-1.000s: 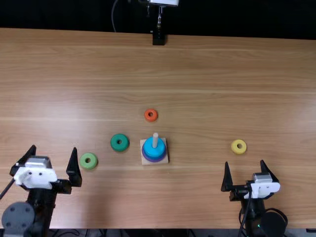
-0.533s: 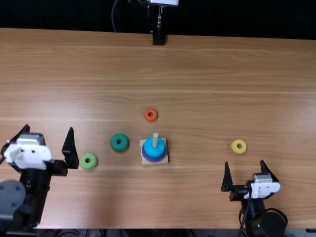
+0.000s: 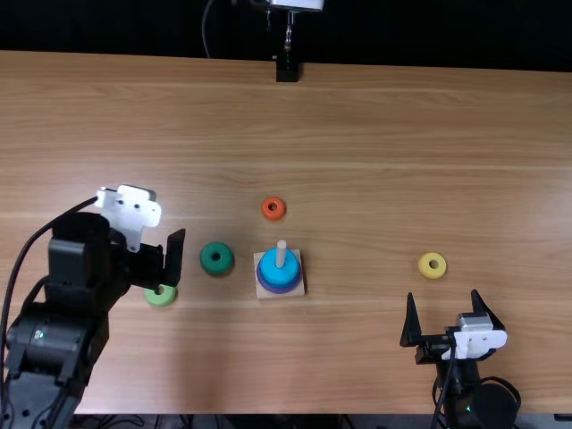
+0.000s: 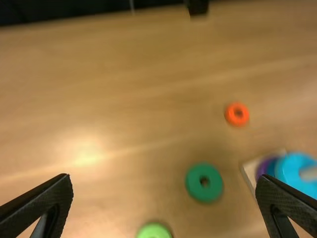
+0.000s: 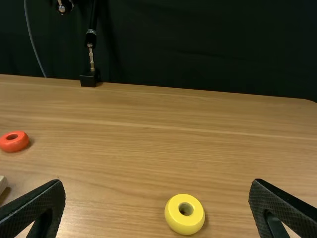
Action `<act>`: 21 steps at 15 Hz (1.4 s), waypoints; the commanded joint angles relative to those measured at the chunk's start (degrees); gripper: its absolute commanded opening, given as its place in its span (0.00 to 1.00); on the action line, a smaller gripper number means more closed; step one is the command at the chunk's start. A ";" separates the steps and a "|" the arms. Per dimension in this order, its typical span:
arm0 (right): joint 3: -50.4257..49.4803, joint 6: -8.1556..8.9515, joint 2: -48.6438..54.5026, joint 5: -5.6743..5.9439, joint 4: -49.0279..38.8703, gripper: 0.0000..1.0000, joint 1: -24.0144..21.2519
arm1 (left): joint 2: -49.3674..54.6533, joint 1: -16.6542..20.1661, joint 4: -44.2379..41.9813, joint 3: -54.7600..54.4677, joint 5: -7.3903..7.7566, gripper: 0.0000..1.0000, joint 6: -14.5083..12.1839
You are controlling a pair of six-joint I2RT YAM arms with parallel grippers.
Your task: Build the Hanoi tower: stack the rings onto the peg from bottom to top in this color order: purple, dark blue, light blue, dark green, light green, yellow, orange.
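The left claw [image 3: 166,253] is higher and farther right in the top view than in the earlier frames, at the left of the frame, and it is turned so its fingers slant toward the upper right. The left wrist view shows it open, fingers wide apart, with nothing between them. From above, the arm now covers part of the light green ring [image 3: 161,298], which shows whole in both earlier frames.

The right claw [image 3: 442,292] is just where it is in those frames, at the lower right, also open and empty.

The rings keep their places. On the wooden base [image 3: 260,293], a little below the middle of the frame, the light blue ring [image 3: 281,273] is around the peg [image 3: 281,254] on top of the stack, with dark blue [image 4: 271,167] and purple [image 4: 262,168] beneath it, and the peg's tip stands clear above. The dark green ring [image 3: 216,268] lies left of the base, between it and the light green one. The orange ring [image 3: 273,215] lies near the middle, above the base, and the yellow ring [image 3: 426,267] lies well apart at the right, all flat on the tabletop [image 3: 375,134]
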State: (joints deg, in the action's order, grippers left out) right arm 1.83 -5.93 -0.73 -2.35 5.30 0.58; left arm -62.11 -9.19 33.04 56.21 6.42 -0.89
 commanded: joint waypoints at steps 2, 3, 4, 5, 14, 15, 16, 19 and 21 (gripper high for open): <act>-0.86 0.03 0.73 0.13 0.35 1.00 -0.75 | -5.13 -2.85 0.92 4.35 1.71 1.00 -1.01; -0.86 0.03 0.73 0.13 0.35 1.00 -0.75 | -7.50 -3.99 0.92 4.79 2.02 1.00 -0.70; -0.86 0.03 0.73 0.13 0.35 1.00 -0.75 | -9.52 -4.78 1.03 5.58 2.02 1.00 -0.59; -0.86 0.03 0.73 0.13 0.35 1.00 -0.75 | -11.37 -4.96 1.56 6.02 2.02 1.00 -0.49; -0.95 0.03 0.73 0.13 0.35 1.00 -0.75 | -26.58 -12.17 2.51 6.46 -3.46 1.00 -0.49; -0.95 0.03 0.73 0.13 0.35 1.00 -0.75 | -27.63 -12.17 2.51 7.34 -4.52 1.00 -0.49; -0.86 0.03 0.73 0.13 0.35 1.00 -0.75 | -28.77 -12.25 2.51 7.60 -5.78 1.00 -0.49; -0.86 0.03 0.73 0.13 0.35 1.00 -0.75 | -32.20 -12.34 2.08 8.75 -6.31 1.00 -0.70; -0.86 0.03 0.73 0.13 0.35 1.00 -0.75 | -33.34 -13.48 1.77 9.10 -6.31 1.00 -0.70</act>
State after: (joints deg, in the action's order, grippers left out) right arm 1.83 -5.93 -0.73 -2.33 5.30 0.60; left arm -94.72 -21.82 34.94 63.11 0.38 -1.26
